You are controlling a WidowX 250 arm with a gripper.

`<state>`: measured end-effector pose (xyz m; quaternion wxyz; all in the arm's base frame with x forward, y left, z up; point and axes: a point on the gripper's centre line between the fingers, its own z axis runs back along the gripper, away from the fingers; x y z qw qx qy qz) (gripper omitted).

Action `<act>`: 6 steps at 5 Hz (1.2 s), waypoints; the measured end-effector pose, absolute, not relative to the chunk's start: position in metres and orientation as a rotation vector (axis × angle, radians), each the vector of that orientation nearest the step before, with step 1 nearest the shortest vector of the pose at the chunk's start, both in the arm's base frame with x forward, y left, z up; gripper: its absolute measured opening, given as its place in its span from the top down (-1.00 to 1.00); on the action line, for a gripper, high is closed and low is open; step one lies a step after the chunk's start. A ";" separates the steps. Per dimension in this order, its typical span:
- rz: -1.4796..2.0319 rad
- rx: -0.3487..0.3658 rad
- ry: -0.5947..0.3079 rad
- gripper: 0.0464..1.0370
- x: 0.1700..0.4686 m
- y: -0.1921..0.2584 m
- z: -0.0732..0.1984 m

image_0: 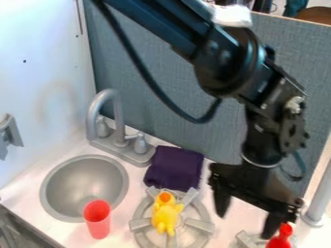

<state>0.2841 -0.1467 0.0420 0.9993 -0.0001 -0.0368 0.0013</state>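
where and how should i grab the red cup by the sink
Probably best by its upper wall, coming straight down from above: the red cup stands upright with its open end up, so the jaws could straddle the wall, one inside, one outside.

We saw the bottom edge cut off the red object (279,241) and the grey burner (244,238) beside it. The top edge cropped the arm (169,26). We could not tell whether the hand (244,226) touched the red object.
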 end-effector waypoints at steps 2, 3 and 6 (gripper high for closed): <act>0.083 0.189 0.053 -0.93 0.244 -0.065 0.041; 0.122 0.195 0.127 -0.93 0.224 -0.022 0.039; 0.080 0.196 0.174 -0.93 0.240 0.050 0.011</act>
